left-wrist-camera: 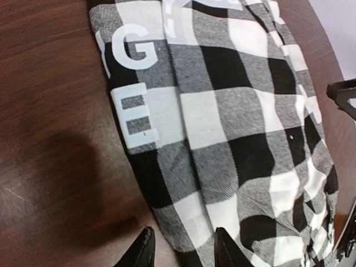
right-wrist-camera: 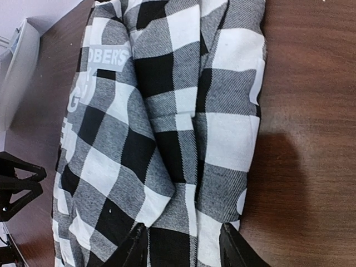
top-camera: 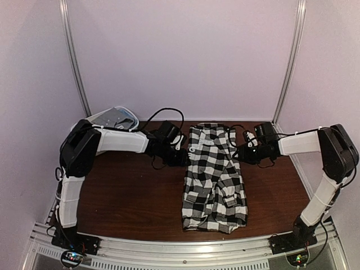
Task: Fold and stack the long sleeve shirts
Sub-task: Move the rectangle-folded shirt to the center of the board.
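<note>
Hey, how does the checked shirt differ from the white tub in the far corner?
The checked shirt is patterned black and white, while the tub is plain white. The shirt lies folded into a long strip mid-table. The tub sits at the far left corner, partly hidden behind the left arm. The shirt is rumpled cloth, whereas the tub looks rigid, with a rounded rim. Both sit on the brown table.

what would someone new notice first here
The black-and-white checked shirt, folded into a long strip down the middle of the dark wooden table, grabs the eye first. Next come the two arms reaching in from either side, with the left gripper and right gripper open at the shirt's far end. A white tub sits at the far left corner.
</note>
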You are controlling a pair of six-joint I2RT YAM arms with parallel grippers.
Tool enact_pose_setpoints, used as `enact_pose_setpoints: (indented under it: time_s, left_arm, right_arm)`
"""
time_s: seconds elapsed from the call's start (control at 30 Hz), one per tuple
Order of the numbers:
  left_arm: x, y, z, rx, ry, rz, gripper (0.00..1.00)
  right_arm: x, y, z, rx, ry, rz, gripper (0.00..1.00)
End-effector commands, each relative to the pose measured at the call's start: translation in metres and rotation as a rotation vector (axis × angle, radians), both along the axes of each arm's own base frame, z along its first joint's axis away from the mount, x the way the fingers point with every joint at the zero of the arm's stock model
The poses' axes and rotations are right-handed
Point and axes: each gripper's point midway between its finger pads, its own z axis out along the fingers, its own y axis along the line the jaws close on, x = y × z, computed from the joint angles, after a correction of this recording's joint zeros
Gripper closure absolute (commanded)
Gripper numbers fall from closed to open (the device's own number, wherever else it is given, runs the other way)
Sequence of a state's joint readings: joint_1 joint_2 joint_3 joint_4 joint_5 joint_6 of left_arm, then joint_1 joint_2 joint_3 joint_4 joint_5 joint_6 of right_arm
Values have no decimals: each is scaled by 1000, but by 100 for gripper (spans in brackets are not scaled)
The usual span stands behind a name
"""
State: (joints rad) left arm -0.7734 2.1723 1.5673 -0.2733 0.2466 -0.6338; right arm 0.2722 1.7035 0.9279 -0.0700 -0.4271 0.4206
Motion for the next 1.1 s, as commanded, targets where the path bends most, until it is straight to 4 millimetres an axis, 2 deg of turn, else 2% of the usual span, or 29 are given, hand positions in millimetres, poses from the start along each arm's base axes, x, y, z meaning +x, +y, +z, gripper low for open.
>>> enact_pose_setpoints:
  time_s: [0.0,0.23,0.5,0.6,0.77,0.9,1.07]
  left_arm:
    - [24,0,-14,88,-58,40,62]
    - [37,-2,-23,115,-70,73,62]
    - [37,-17,-31,57,-26,67,64]
    - [37,-20,-31,37,-14,67,72]
    - [34,-22,-28,17,2,66,99]
    - [29,-15,-23,15,3,77,100]
    - [24,10,-21,27,11,114,100]
  right_arm:
    - [-4,-13,4,-41,-24,-29,54]
    - [-11,-20,-4,-66,-13,-39,53]
    - [-11,-18,-13,-60,2,-35,53]
    - [-11,-17,-15,-55,8,-31,53]
    - [-13,-14,-21,-40,23,-26,53]
    - [-15,-13,-25,-29,35,-25,53]
    - [-19,-9,-26,-13,39,-20,53]
